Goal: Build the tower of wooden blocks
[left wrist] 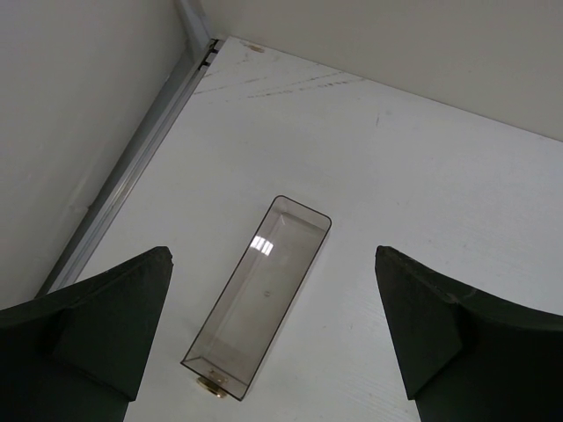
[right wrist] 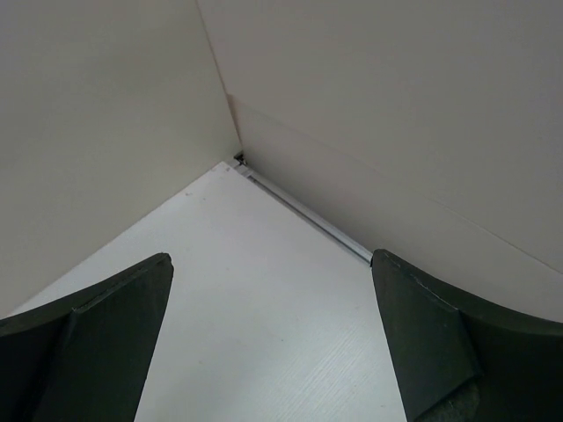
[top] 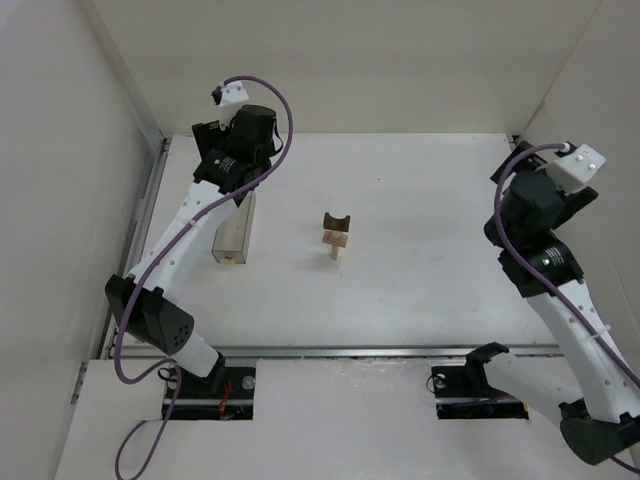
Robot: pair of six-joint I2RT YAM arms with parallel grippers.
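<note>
**Desk:** Where does the wood block tower (top: 336, 236) stand?

**Me:** I see it in the middle of the worktop (top: 430, 300), standing on its own with nothing touching it. It has a pale tan post and a crosspiece. A dark brown arch-shaped block shows at the top, as far as I can tell from the overhead view. Neither wrist camera shows the tower.

**Desk:** And your left claw?

**Me:** My left claw (left wrist: 273, 255) is released, with the jaws spread wide and nothing between them. It hangs well to the left of the tower, over the clear plastic box (left wrist: 259, 294). The box lies flat on the worktop. In the wrist view, the box's far end sits between the two fingertips (left wrist: 132, 299) and below them, so the claw is clear of it. I can see a small brass-coloured piece (left wrist: 214, 387) at the near end of the box, but I cannot make out what it is.

**Desk:** What about the right one?

**Me:** My right claw (right wrist: 272, 258) is released too, with the jaws wide apart and holding nothing. That arm is raised well to the right of the tower, close to the side wall (top: 610, 90). Its camera shows only bare worktop running into a corner where two walls meet.

**Desk:** Is anything near the tower?

**Me:** The box is the nearest thing. It lies to the tower's left and apart from it.
</note>
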